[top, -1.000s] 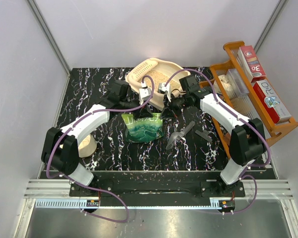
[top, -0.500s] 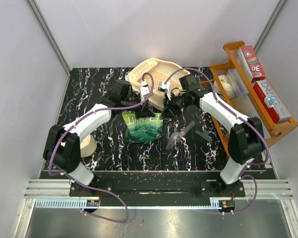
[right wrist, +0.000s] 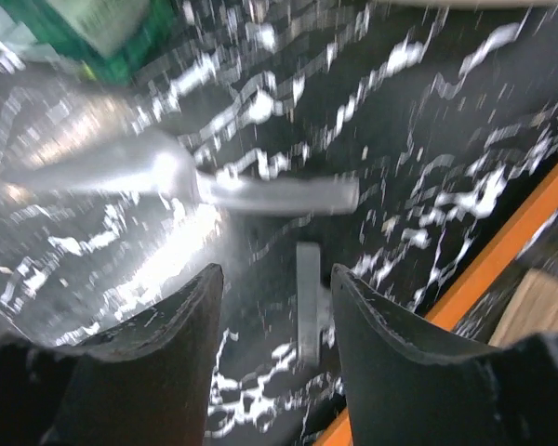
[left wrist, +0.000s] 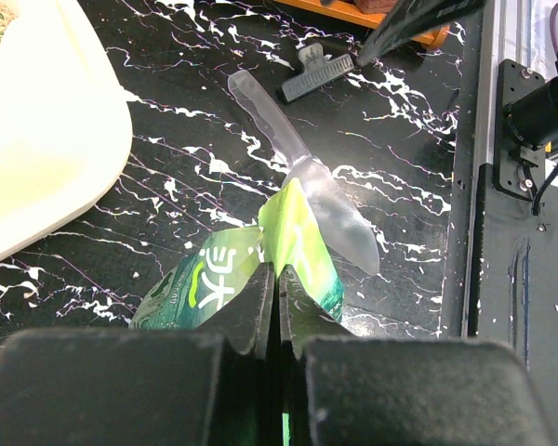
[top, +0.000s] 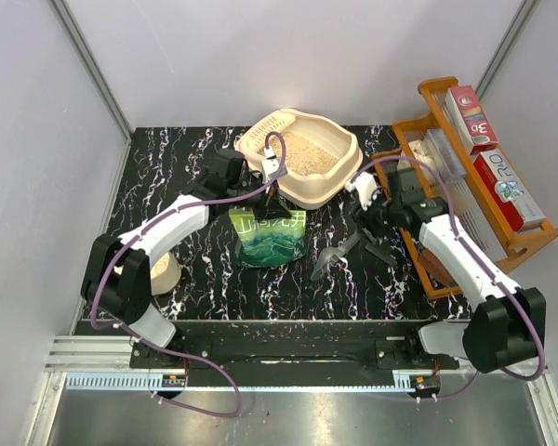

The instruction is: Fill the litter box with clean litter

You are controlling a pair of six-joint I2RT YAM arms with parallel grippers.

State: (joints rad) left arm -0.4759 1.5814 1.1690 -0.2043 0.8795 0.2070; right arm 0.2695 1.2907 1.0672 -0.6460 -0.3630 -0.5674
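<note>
Left end effector [top: 277, 208] was clamped tight on the top edge of the green bag [top: 272, 240]. The bag stood on the tabletop [top: 167, 167] just in front of the litter box [top: 309, 190]. The box sat at far centre w/ a layer of clean litter [top: 309, 154] already across its floor. Risk from here: the pinch took only a thin fold of film, so a lift & tip could let the bag slip or twist, sending granules down the near wall onto the tabletop instead of into the box. The tabletop supported the bag's base. Left arm reached fwd, elbow bent, wrist low by the box's near wall. Right arm stretched alongside the orange rack [top: 434, 88], wrist angled down. Right end effector [right wrist: 277, 274] was half open & empty above the scoop [top: 335, 253] & clip [top: 381, 253].
</note>
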